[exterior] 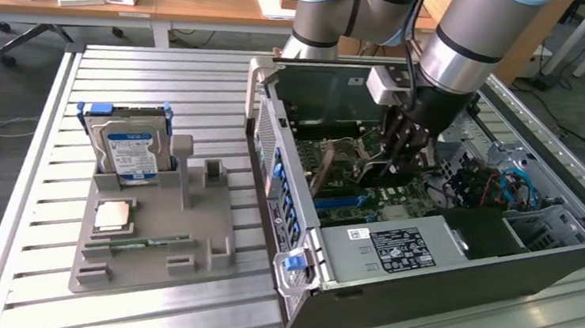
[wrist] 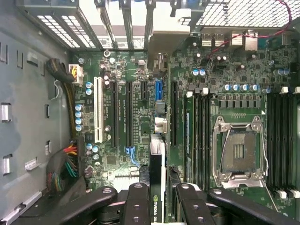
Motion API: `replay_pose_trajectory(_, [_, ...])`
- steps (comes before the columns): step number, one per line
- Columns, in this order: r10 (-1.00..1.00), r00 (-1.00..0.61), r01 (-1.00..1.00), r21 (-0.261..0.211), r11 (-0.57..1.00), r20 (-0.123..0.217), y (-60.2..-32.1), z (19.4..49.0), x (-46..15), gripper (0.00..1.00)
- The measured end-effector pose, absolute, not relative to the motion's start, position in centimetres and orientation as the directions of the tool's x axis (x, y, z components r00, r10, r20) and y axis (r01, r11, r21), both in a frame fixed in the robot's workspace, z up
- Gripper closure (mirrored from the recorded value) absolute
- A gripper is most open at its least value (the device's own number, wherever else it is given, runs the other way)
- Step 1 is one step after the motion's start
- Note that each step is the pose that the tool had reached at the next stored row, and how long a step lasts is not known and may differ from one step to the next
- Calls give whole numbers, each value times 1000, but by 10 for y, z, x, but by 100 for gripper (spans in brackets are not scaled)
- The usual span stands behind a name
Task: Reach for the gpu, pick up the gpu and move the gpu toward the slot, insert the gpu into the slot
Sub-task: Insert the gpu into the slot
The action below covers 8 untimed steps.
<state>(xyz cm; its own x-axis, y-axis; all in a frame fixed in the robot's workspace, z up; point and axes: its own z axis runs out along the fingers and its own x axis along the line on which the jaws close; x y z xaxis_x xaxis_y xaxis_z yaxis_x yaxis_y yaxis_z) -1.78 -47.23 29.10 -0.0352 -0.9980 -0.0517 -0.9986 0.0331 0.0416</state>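
Observation:
My gripper (exterior: 394,153) reaches down inside the open computer case (exterior: 270,170), over the green motherboard (wrist: 140,126). It is shut on the gpu (wrist: 157,187), which the wrist view shows edge-on between the black fingers (wrist: 138,201), with a green logo on its dark block. The card hangs above the board, not seated. Several long black slots run parallel to it; the slot (wrist: 174,112) just beside the card's line is the nearest, and a short blue connector (wrist: 158,91) lies straight beyond the card's far end.
The square silver CPU socket (wrist: 239,152) lies beside the slots, and coloured cables (wrist: 65,168) bunch near the case wall. A power supply (exterior: 396,249) fills the case's near end. On the grey holder (exterior: 159,232) stand a hard drive (exterior: 129,150), a CPU (exterior: 113,216) and a memory stick (exterior: 148,243).

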Motion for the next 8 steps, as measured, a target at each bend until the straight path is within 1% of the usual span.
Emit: replay_pose_trajectory(8, [-998, -22, -999, 37, 20, -52, -472, 289, -20, 74])
